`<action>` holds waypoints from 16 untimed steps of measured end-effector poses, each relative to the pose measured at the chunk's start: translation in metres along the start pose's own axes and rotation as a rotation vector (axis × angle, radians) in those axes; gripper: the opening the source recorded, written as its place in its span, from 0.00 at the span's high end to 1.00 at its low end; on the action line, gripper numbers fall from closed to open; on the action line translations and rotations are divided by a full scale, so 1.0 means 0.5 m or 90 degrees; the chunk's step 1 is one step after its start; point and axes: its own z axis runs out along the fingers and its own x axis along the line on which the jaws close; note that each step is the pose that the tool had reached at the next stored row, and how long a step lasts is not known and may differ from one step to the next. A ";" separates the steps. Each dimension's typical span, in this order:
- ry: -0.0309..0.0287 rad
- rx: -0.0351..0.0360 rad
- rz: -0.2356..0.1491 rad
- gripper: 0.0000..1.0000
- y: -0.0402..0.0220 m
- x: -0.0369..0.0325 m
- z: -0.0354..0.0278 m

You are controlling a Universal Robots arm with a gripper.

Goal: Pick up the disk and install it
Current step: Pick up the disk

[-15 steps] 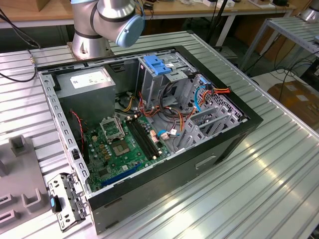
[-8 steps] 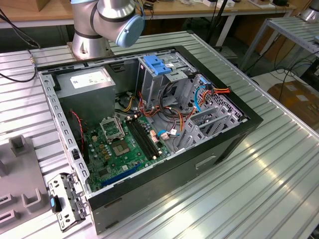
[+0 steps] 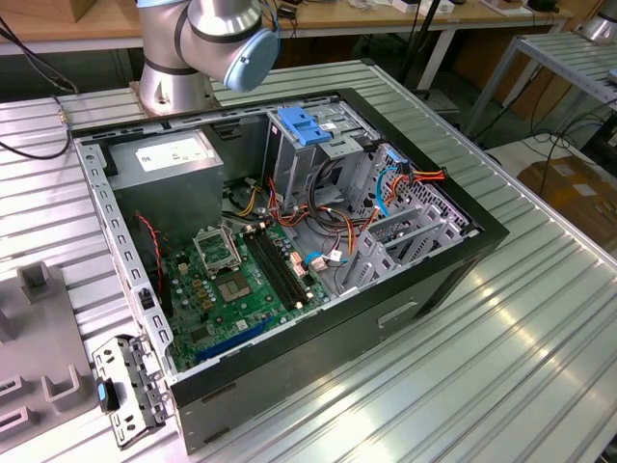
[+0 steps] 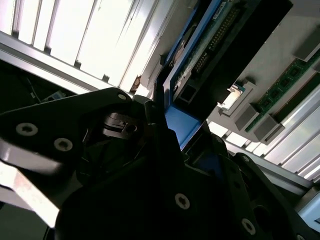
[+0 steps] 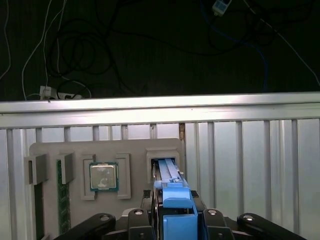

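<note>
In both wrist views my gripper [image 5: 175, 202] is shut on the disk [image 5: 168, 172], gripping it at its blue side rail. The disk stands on edge, its lower end in or just above a slot of a grey parts holder [image 5: 50, 150] on the ribbed metal table. The second wrist view shows, close up, my gripper [image 4: 175, 125] with its black fingers [image 4: 155, 117] against the blue rail, and the disk [image 4: 210, 45] with its circuit-board side and connector showing. The open computer case [image 3: 463, 256] lies in the exterior view, with a metal drive cage [image 3: 299, 164] topped by a blue bracket [image 3: 304, 125].
The holder also carries a processor chip [image 5: 103, 176] and a memory stick [image 5: 62, 195]. Past the table's edge, cables [image 5: 60, 85] lie on a dark floor. Inside the case are a power supply box [image 3: 174, 164], the motherboard [image 3: 241, 280] and loose wires. The arm's base [image 3: 178, 82] stands behind the case.
</note>
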 end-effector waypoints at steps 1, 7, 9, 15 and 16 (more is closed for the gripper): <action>0.0000 0.0000 0.000 0.61 0.000 0.000 0.000; 0.0000 0.0000 0.000 0.63 0.000 0.000 0.000; 0.0000 0.0000 0.000 0.63 0.000 0.000 0.000; 0.0001 0.0000 0.000 0.63 0.000 0.000 -0.003; 0.0001 0.0000 0.000 0.63 0.000 0.000 -0.004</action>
